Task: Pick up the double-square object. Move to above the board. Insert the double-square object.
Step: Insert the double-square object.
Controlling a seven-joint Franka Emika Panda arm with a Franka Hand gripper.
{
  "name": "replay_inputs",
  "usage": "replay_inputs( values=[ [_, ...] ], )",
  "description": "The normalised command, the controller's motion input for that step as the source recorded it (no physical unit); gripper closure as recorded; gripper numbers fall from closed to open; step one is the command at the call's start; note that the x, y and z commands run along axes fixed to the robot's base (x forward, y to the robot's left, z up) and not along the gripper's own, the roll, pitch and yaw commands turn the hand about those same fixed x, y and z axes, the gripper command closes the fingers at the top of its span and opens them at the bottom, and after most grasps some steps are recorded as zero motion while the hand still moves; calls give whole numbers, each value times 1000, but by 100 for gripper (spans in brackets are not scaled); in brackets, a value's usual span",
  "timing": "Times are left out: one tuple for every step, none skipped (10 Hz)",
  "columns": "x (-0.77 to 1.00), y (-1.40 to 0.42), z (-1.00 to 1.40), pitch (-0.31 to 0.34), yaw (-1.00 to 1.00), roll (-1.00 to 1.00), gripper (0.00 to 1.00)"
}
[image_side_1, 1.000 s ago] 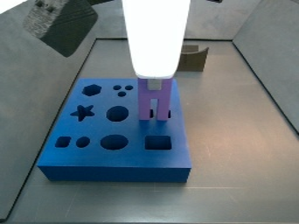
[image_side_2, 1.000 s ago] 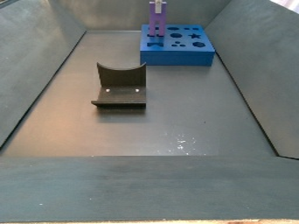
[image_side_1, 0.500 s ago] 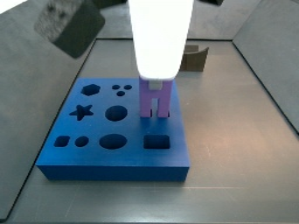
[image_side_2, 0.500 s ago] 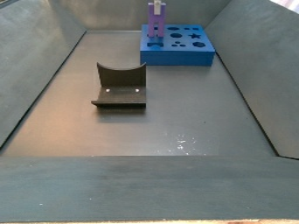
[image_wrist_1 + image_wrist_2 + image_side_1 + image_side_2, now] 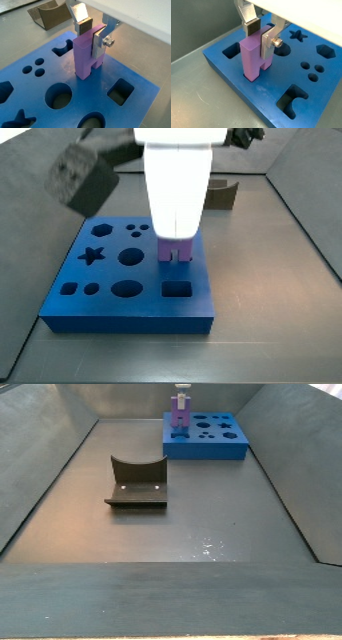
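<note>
my gripper (image 5: 92,31) has its jaws clamped on the upper part of the purple block (image 5: 87,54), whose bottom end is already down in its slot in the blue board (image 5: 251,97), and it looks light, stiff and kinda slick

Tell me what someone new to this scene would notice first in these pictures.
The eye goes first to the tall light-purple double-square object, standing upright with its lower end in a cut-out of the blue board, the tool clamped on its upper part. Next is the board itself, full of star, circle, hexagon and square holes, at the far end of the grey floor in a side view. The dark fixture stands alone mid-floor.
</note>
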Motion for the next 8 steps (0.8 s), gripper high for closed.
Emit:
replay_inputs(
  values=[
    [11, -106, -683, -37, 0, 211, 100],
    [6, -51, -797, -60, 0, 6, 100],
    [163, 74, -814, 0, -57, -309, 100],
    [171, 166, -691, 0, -83, -434, 100],
    [134, 146, -614, 0, -46, -449, 100],
    [34, 74, -349, 0, 0, -331, 100],
    [-71, 0, -14, -6, -117, -11, 100],
    [0, 0, 0, 0, 0, 0, 100]
  ],
)
